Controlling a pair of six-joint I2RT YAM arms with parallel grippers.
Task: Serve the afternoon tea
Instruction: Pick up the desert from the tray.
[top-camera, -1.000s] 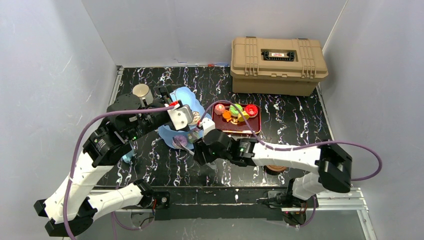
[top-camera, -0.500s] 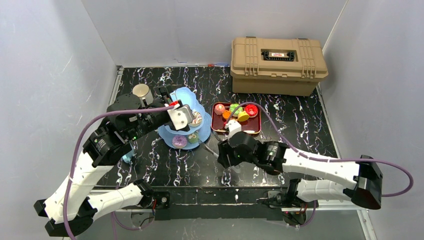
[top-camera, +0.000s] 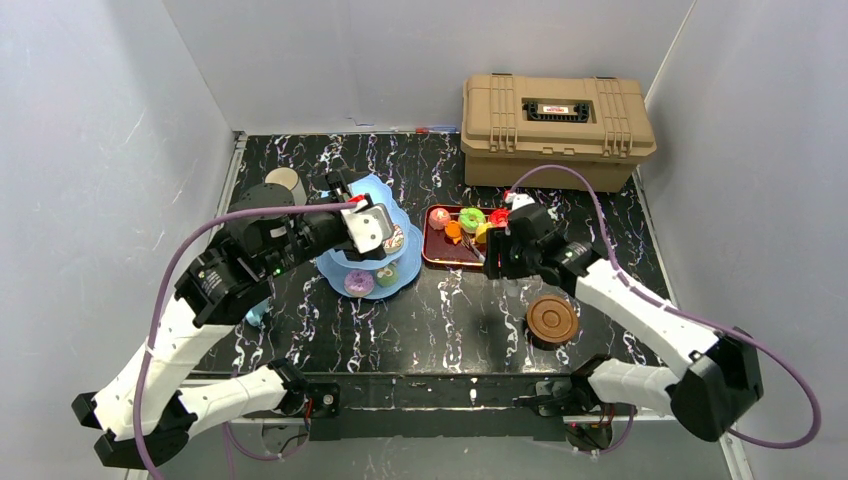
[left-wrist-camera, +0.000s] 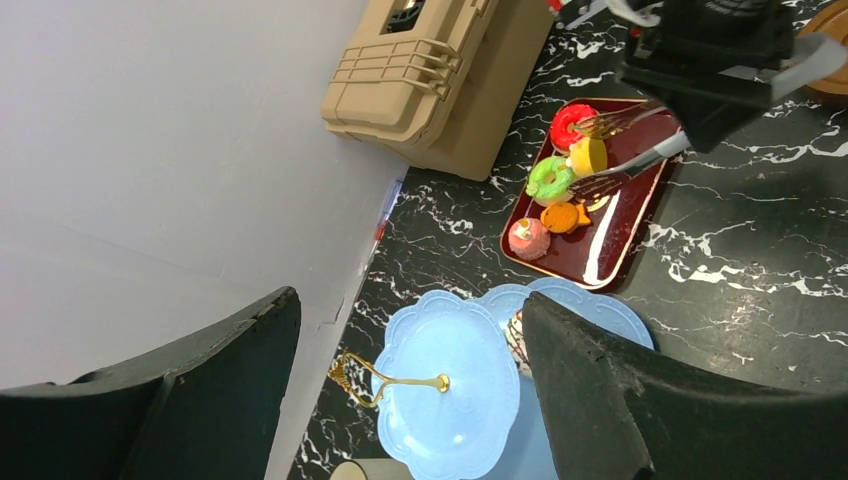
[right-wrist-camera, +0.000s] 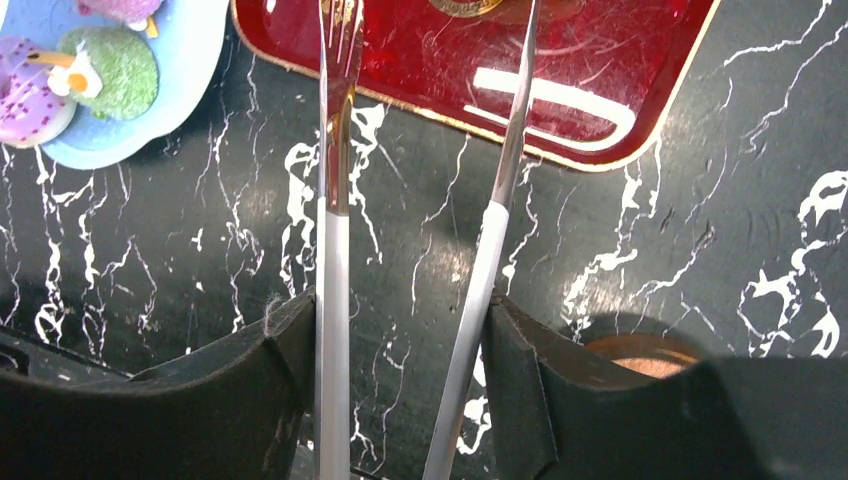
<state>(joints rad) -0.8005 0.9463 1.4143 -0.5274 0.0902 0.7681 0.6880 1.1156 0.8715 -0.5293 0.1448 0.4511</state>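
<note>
Over the near edge of the dark red tray (right-wrist-camera: 620, 110), clamping the metal tongs (right-wrist-camera: 335, 230) in the right gripper (right-wrist-camera: 405, 330): jaws partly closed against both tong arms, squeezing them only a little, prongs apart. Tips cut off in the right wrist view; from the left wrist view, reaching in among the sweets about the yellow cake (left-wrist-camera: 588, 156), touching or not impossible to say. Around it on the tray: red donut (left-wrist-camera: 572, 125), green donut (left-wrist-camera: 548, 178), orange piece (left-wrist-camera: 566, 216), pink cake (left-wrist-camera: 528, 238). Just left of the tray: the light blue stand (left-wrist-camera: 450, 400), with a purple donut (right-wrist-camera: 28, 92) and a green cake (right-wrist-camera: 120, 68) on its bottom tier. Above the top tier, hanging wide open and empty-handed: the left gripper (left-wrist-camera: 410, 300), gold loop handle (left-wrist-camera: 385, 379) below and between its fingers.

Probably about to close the prongs on one sweet. Dangers, judging from here: biting off-centre and flicking a small round toy into its close-packed neighbours or off the tray; pinching too softly and dropping it on the way left to the stand; pressing unevenly and letting the smooth metal arms twist or slide in the fingers. On the carry, could clip an upper tier or the left gripper above it and rock the stand. Near right, brown saucer (top-camera: 552, 318) well clear of that path; far left beyond the stand, silvery cup (top-camera: 285, 183), not yet served.
</note>
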